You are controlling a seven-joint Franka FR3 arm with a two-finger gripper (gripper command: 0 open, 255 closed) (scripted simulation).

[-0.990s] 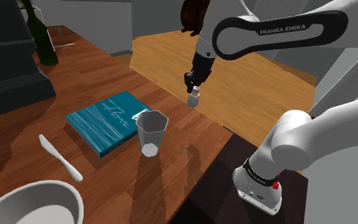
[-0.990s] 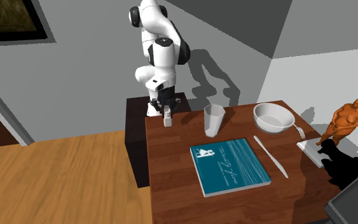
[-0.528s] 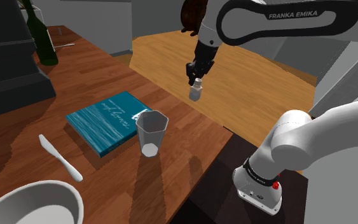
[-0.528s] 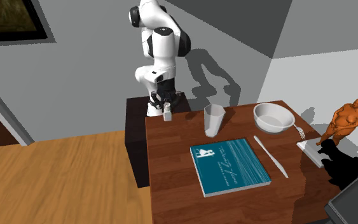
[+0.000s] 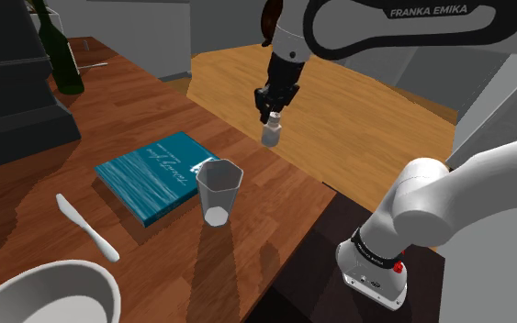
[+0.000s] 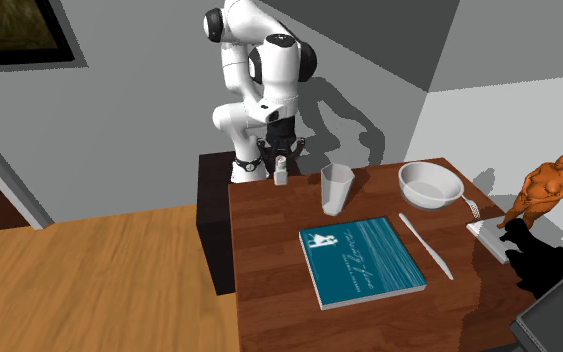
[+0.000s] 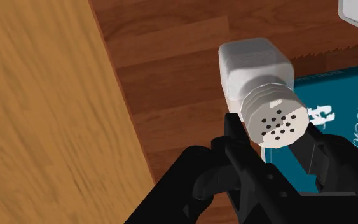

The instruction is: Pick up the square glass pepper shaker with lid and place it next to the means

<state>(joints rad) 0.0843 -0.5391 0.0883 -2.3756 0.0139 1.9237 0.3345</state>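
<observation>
A small square clear shaker (image 5: pixel 270 135) with a perforated grey lid hangs in the air above the wooden table (image 5: pixel 275 197), near its edge. My black gripper (image 5: pixel 271 116) is shut on its lid end, seen from across the table as gripper (image 6: pixel 280 161) and shaker (image 6: pixel 281 177). In the wrist view the shaker (image 7: pixel 260 83) sits clasped between the fingers (image 7: pixel 238 137) of the gripper (image 7: pixel 274 132), with the table edge and floor beside it. The teal book (image 5: pixel 158 174) lies flat in the table's middle, beyond the shaker (image 7: pixel 346 108).
A faceted empty glass (image 5: pixel 219 191) stands by the book's near corner. A white knife (image 5: pixel 86 227) and a white bowl (image 5: pixel 50 294) lie toward the shoulder view's lower left. A green bottle (image 5: pixel 59 50), a black appliance (image 5: pixel 8 101) and an orange figurine (image 6: pixel 544 190) stand further back.
The gripper has carried the shaker upward and toward the shoulder view's left, further over the table toward the book and glass. Nothing else has moved.
</observation>
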